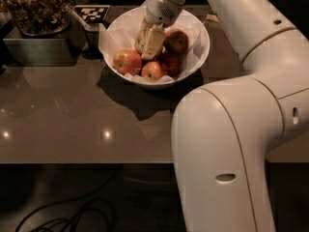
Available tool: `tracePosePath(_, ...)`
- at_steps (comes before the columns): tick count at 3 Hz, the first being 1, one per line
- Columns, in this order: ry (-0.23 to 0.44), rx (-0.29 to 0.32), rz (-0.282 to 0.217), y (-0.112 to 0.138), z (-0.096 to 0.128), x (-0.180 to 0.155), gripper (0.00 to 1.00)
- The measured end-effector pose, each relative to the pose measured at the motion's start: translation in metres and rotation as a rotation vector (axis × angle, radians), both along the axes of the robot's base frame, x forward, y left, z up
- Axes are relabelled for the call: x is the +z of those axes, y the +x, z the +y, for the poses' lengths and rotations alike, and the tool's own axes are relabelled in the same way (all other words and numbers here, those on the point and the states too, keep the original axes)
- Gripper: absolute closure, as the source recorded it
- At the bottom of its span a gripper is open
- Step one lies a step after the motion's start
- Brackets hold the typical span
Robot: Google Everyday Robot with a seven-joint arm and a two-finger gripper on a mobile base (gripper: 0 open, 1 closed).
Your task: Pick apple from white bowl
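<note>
The white bowl (195, 66) stands upright on the far part of the table (87, 124), right of the table's centre, and is lined with crumpled white paper (110, 40) that rises above its left rim. Inside it lie several apples: a left apple (127, 62), red and yellow, against the left wall; a front apple (153, 70) just beside it at the near wall; a right apple (176, 40), darker, toward the far right; and a further dark apple (170, 62) between the front and right ones. The gripper (148, 41) is inside the bowl, pointing down and slightly tilted, between the left apple and the right apple and just above the front apple. It is closed, but whether it is pinching an apple cannot be told from this view. The white arm (241, 129) reaches in from the right foreground and covers much of the right side of the scene. To the left of the bowl, a dark container of nuts (34, 6) sits on a metal tray (36, 50). A checkered marker (91, 12) lies between that container and the bowl. Cables (67, 216) lie on the dark floor in front of the table.
</note>
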State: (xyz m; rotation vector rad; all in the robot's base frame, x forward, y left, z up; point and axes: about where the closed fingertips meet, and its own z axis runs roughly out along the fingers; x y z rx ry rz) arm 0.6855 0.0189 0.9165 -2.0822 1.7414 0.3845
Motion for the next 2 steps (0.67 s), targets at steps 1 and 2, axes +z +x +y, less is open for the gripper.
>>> tracePosePath(1,0.025,0.005,-0.044,-0.006,-0.005,0.016,1.00)
tracePosePath(2,0.055,0.051,-0.088,-0.033,-0.012,0.045,1.00)
